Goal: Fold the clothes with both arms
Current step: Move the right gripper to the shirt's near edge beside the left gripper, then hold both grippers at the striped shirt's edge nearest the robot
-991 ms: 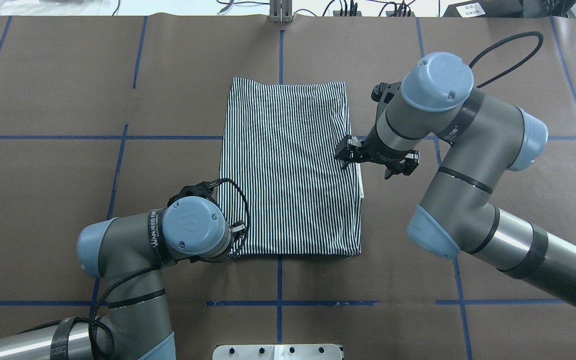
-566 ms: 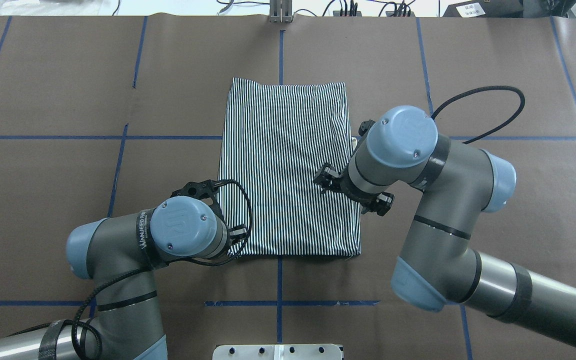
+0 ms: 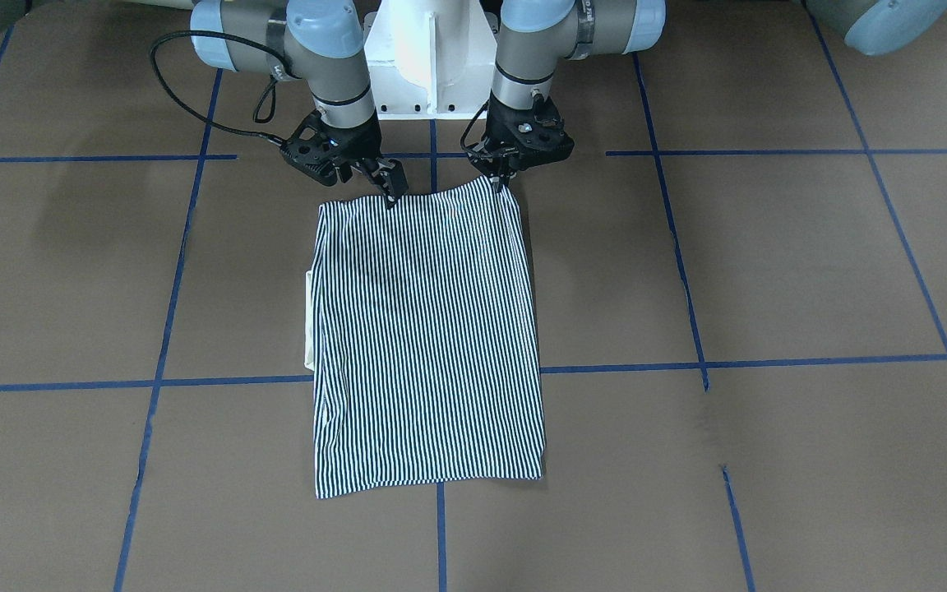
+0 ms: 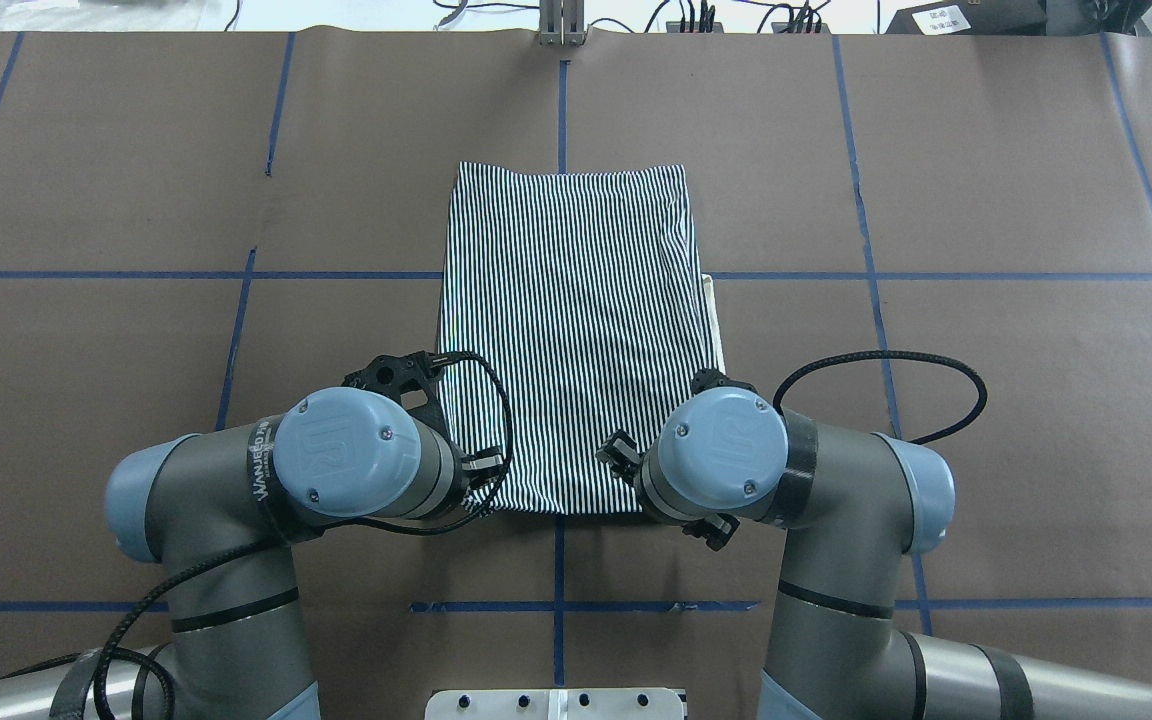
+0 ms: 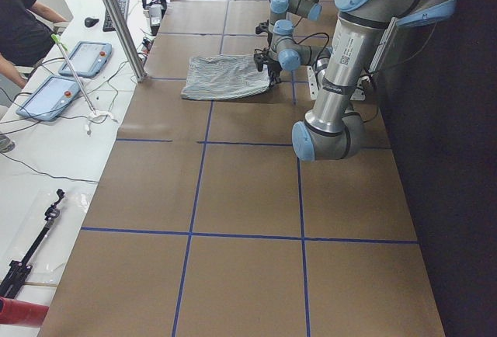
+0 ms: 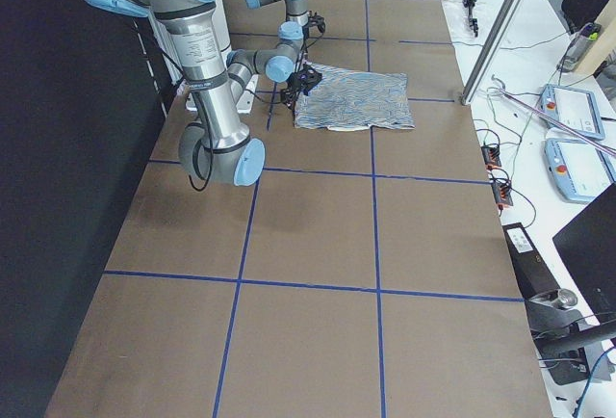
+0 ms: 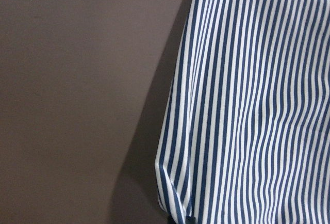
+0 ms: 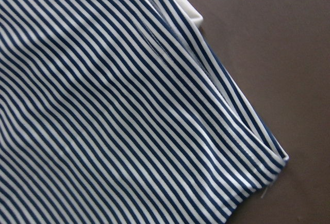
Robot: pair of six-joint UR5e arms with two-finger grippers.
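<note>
Right arm [image 4: 736, 460] has swung from the right edge of the shirt [image 4: 566, 330] down to its near right corner; left arm [image 4: 356, 465] drew back slightly. Shirt lies folded to a narrow rectangle mid-worktop [image 4: 986, 400], cream collar [image 4: 715, 320] peeking out on its right. Left end effector [image 3: 500, 175] clamped on the near left corner, cloth lifted there. Right end effector [image 3: 390, 187] tips at the near edge, wide apart. Overhead, both wrists hide the tips. Blue tape lines [image 4: 336, 274] cross the worktop; white base [image 3: 428, 66] behind
</note>
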